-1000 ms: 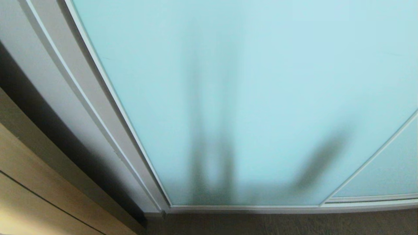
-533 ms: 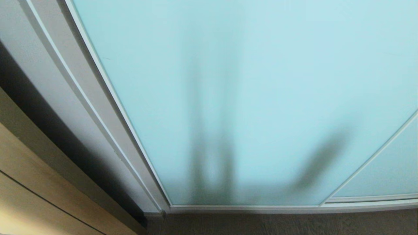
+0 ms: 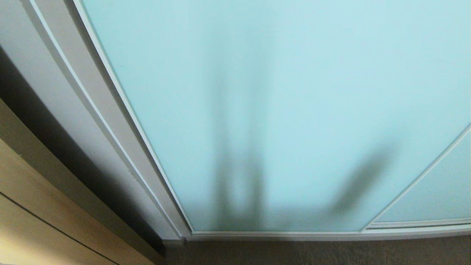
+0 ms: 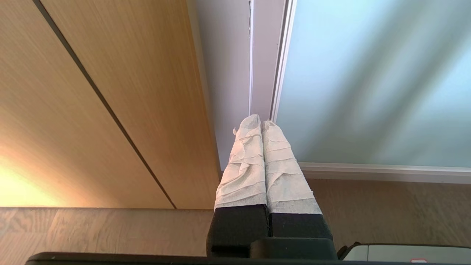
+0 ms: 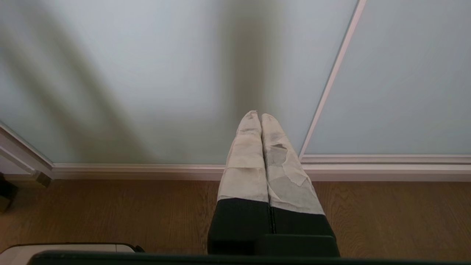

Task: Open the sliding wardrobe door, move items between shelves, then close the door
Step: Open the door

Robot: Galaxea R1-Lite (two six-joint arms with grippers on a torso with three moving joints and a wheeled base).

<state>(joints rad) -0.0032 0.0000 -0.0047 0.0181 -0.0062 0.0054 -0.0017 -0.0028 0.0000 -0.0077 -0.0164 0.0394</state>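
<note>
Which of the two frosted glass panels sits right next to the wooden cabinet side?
The large panel, bounded on its left by the white frame; the small panel sits far right.

Grey-brown wood-grain floor [image 3: 312, 254] runs along six o'clock; a light oak panel [image 3: 33, 228] with one dark seam fills eight o'clock.

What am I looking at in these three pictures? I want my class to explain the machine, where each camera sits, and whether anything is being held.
It is a two-armed wheeled robot facing a closed sliding wardrobe door of frosted blue-green glass. The head camera looks down at the door and a strip of floor; no arm shows there. The other pictures come from cameras on each wrist. The left gripper points toward the door's frame beside a wooden panel; the right gripper points at the glass. Both have tape-wrapped fingers pressed together, holding nothing.
</note>
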